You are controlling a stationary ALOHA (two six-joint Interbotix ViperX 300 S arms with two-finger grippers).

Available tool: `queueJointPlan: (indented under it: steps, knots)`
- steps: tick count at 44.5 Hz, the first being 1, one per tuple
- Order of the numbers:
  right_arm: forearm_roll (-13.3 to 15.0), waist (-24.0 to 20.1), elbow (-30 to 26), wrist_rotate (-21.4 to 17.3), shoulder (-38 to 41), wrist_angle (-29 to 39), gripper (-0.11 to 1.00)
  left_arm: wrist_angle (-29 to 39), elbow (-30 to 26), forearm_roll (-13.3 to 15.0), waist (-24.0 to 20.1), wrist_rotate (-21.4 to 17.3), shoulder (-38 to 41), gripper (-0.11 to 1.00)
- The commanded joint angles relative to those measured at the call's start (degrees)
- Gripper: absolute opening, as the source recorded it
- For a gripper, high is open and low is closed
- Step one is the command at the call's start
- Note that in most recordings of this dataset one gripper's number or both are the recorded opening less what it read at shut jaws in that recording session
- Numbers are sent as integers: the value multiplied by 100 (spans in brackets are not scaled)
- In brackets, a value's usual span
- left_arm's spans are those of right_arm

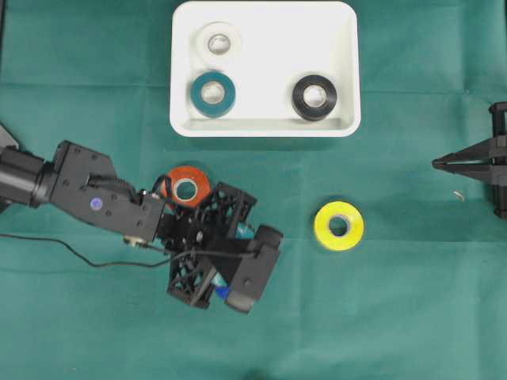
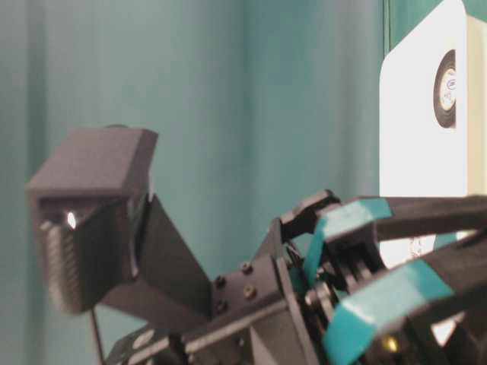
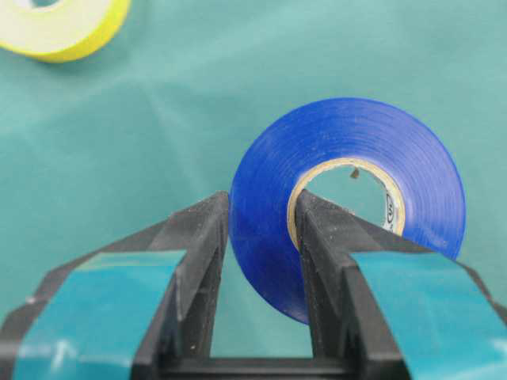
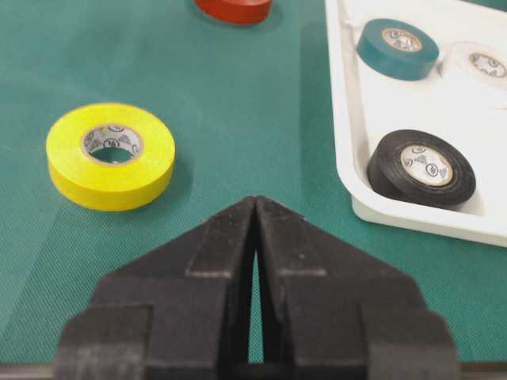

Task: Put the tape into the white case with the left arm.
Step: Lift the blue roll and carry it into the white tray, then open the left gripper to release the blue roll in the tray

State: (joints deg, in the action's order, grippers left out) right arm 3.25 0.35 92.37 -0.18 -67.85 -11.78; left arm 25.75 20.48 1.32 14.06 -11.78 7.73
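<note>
So starting on the left side of the overhead shot, the left arm [image 1: 87, 194] was stretched out over the green counter [image 1: 412, 317], with its gripper [image 1: 226, 286] low and pointing down, tilted toward the right of the frame. Its wrist camera told the real story: the fingers [image 3: 198, 261] were pinched narrow on a blue tape roll [image 3: 348, 198], one finger outside the roll and the other poked through the cardboard core, so they were clamped on the roll's wall. From above you could only catch a sliver of blue under the gripper, so that roll was well short of the white case [image 1: 265, 127] and nowhere near inside it. The roll was already lifted off the cloth, not just gripped. Just beside the arm's wrist sat an orange roll [image 1: 186, 187], loose on the counter. Moving right, the white case at the top middle already had three rolls in it: a white one [image 1: 219, 42], a teal one [image 1: 213, 93] and a black one [image 1: 314, 96]. Further right a yellow roll [image 1: 339, 226] lay on the cloth, well apart from everything. At the far right edge the right gripper [image 1: 440, 164] was parked, fingers pressed together on nothing. My read: three were in and the blue one was grabbed but not yet carried over and dropped. The orange and yellow were left out too, if those count.
</note>
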Motion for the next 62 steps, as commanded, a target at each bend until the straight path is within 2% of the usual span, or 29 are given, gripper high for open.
queueJointPlan:
  steps: [1, 15, 29, 34, 62]
  knots:
    - [9, 9, -35, 9, 35, -62, -9, -26, -26, -9, -158, -9, -246, 24]
    - [9, 0, -35, 9, 35, -62, -9, -26, 26, -9, -826, -62, -281, 24]
    - [9, 0, -35, 9, 35, -62, -9, -193, 26, -9, -1591, -738, -211, 24]
    - [9, 9, -35, 9, 35, -62, -9, -264, 35, -9, -1837, -870, -193, 24]
    - [9, 9, -35, 9, 35, -62, -9, -1345, -44, -18, -3129, -932, 387, 25]
